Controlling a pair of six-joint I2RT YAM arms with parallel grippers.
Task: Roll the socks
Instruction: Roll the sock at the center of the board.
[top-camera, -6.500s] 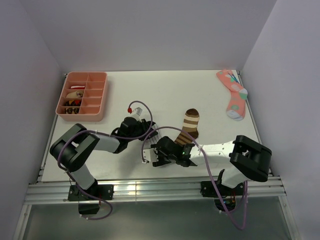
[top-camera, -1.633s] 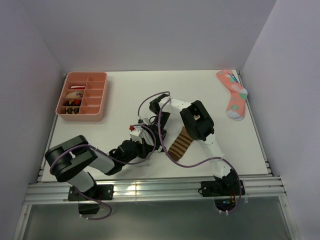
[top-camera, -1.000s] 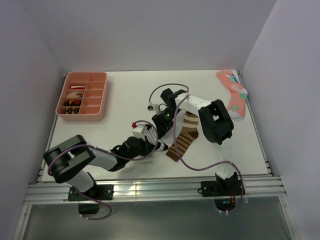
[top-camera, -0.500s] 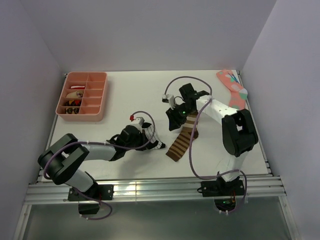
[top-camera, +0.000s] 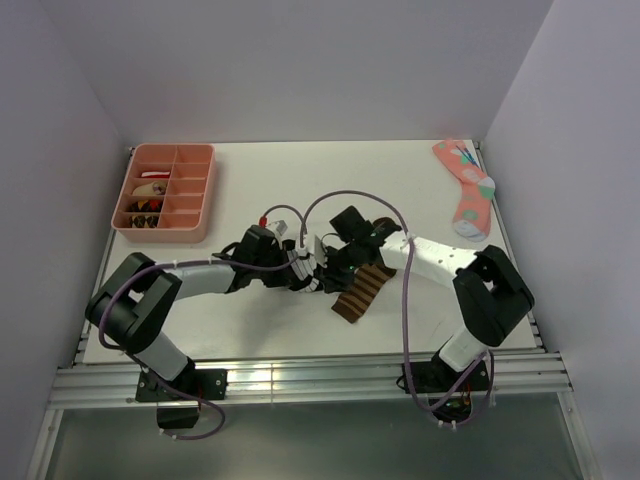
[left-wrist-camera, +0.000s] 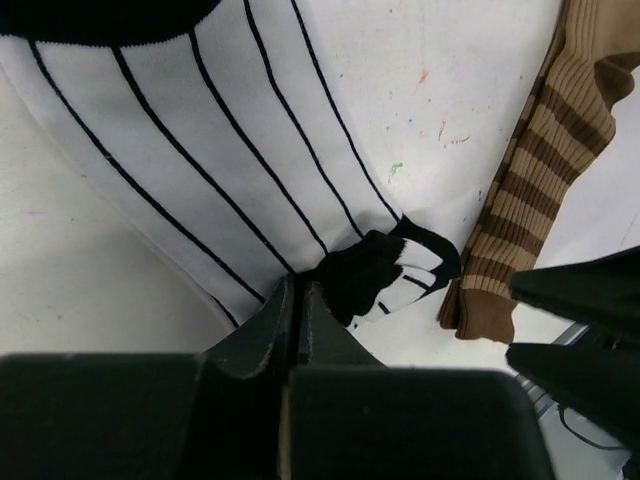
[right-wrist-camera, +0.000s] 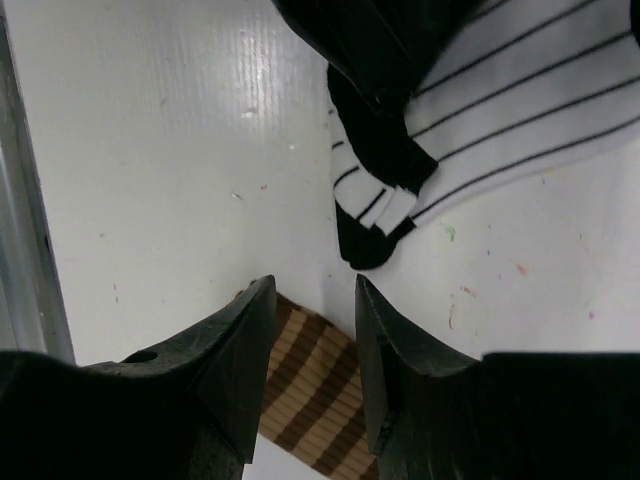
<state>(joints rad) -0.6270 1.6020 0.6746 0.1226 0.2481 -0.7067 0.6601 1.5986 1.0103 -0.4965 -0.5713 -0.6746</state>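
- The left end effector (left-wrist-camera: 298, 292) has its fingers pressed together on an edge of the white striped sock (left-wrist-camera: 200, 130), beside the sock's black end (left-wrist-camera: 375, 275). The sock fans away from the tips across the surface (top-camera: 250, 190).
- The right end effector (right-wrist-camera: 312, 285) has its fingers apart with nothing between them. It points at that same black end from the opposite side, close to it but not touching.
- The brown striped sock (top-camera: 362, 290) lies flat just beside the white one, its long axis diagonal, partly under the right end effector.
- Likely the right arm acts next, being the free one. Its move turns on the small gap straight ahead to the black end.
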